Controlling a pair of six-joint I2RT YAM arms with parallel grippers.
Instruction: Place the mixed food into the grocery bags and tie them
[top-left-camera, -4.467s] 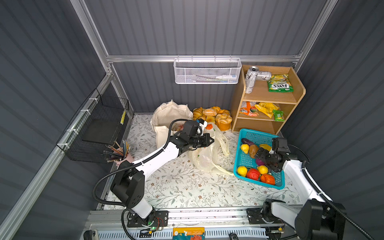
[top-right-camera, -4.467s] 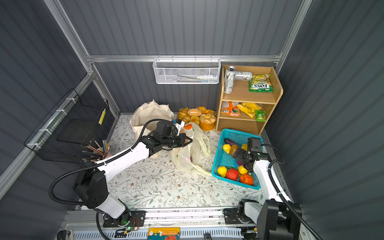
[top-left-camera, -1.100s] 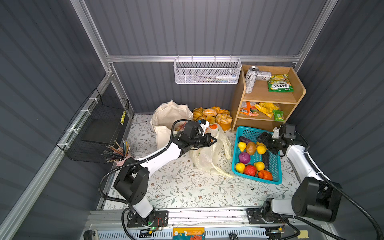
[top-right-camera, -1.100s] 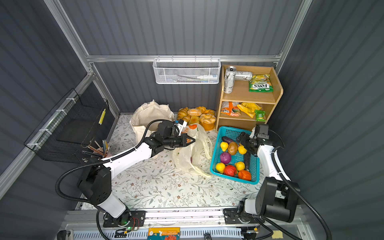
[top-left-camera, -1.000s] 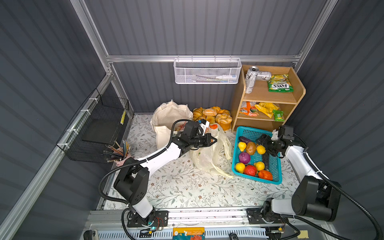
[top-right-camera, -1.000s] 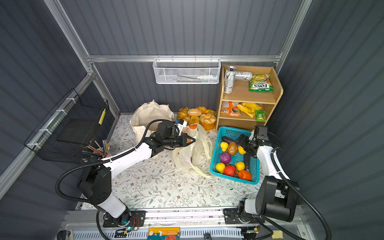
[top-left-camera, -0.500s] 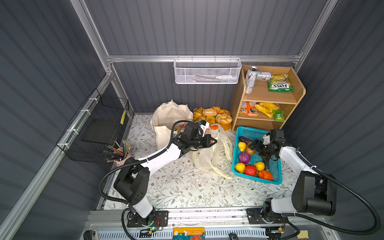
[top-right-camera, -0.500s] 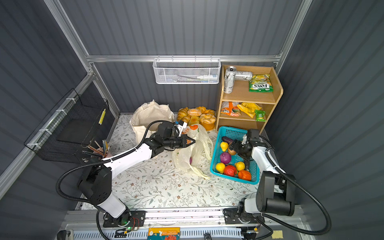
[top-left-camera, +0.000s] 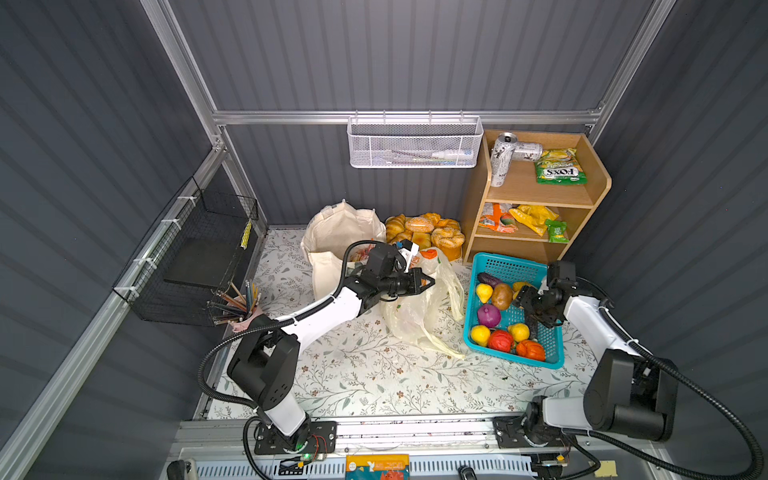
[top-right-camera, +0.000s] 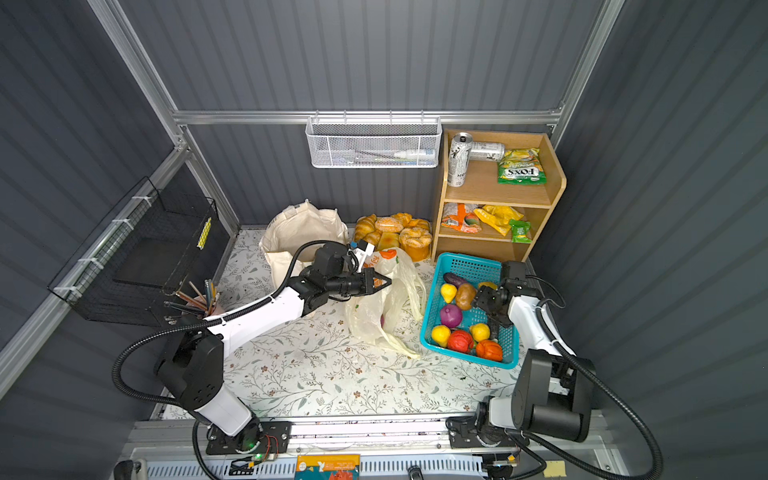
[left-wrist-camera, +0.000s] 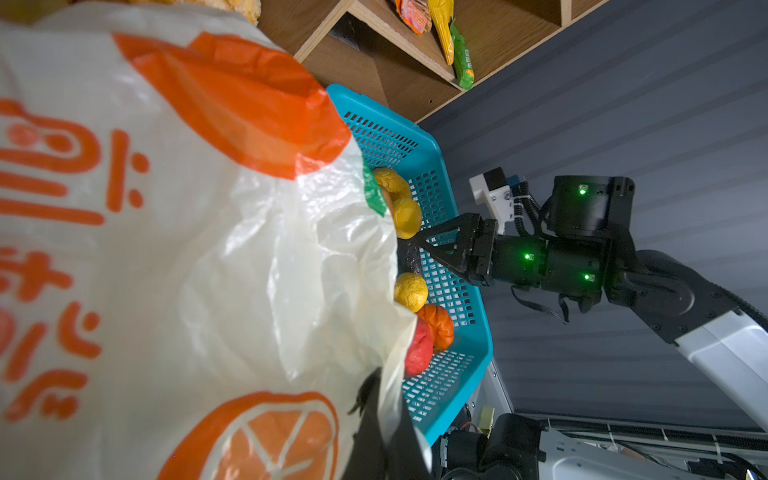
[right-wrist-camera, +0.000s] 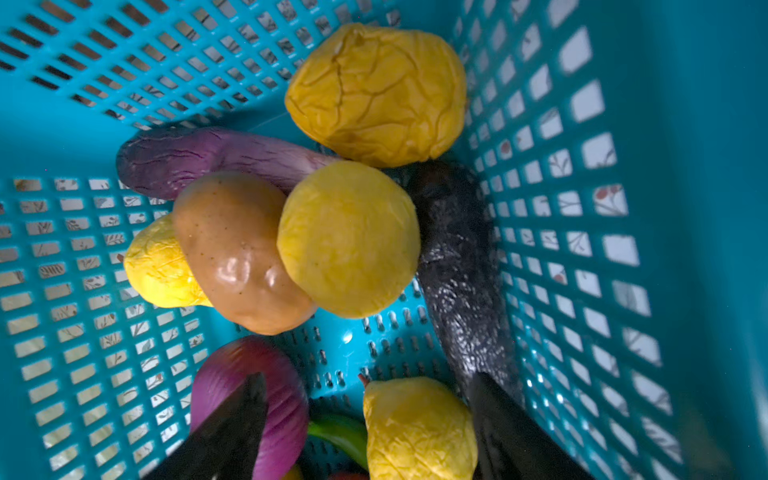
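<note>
My left gripper (top-left-camera: 428, 282) (top-right-camera: 384, 282) (left-wrist-camera: 386, 432) is shut on the rim of the cream plastic grocery bag (top-left-camera: 415, 311) (top-right-camera: 374, 320) (left-wrist-camera: 187, 257), holding its mouth up. The beige canvas tote (top-left-camera: 336, 237) stands behind it. The mixed food lies in the turquoise basket (top-left-camera: 511, 266) (top-right-camera: 469, 259). My right gripper (top-left-camera: 532, 309) (top-right-camera: 488, 307) (right-wrist-camera: 365, 380) is open and low inside the basket, straddling a yellow lemon (right-wrist-camera: 415, 424). One finger sits over the purple onion (right-wrist-camera: 286, 399) (top-left-camera: 488, 315), the other along the dark eggplant (right-wrist-camera: 457, 257).
Also in the basket are a potato (right-wrist-camera: 237, 257), a purple eggplant (right-wrist-camera: 199, 158) and red and orange fruit (top-left-camera: 500, 340). A wooden shelf (top-left-camera: 598, 183) holds cans and snack packets. Bread (top-left-camera: 424, 232) is piled beside it. A black wire rack (top-left-camera: 199, 257) and pencils (top-left-camera: 239, 299) are at the left.
My right gripper ended slightly farther back in the basket, still low among the fruit, its jaws narrowing slightly. The left gripper kept hold of the bag without moving.
</note>
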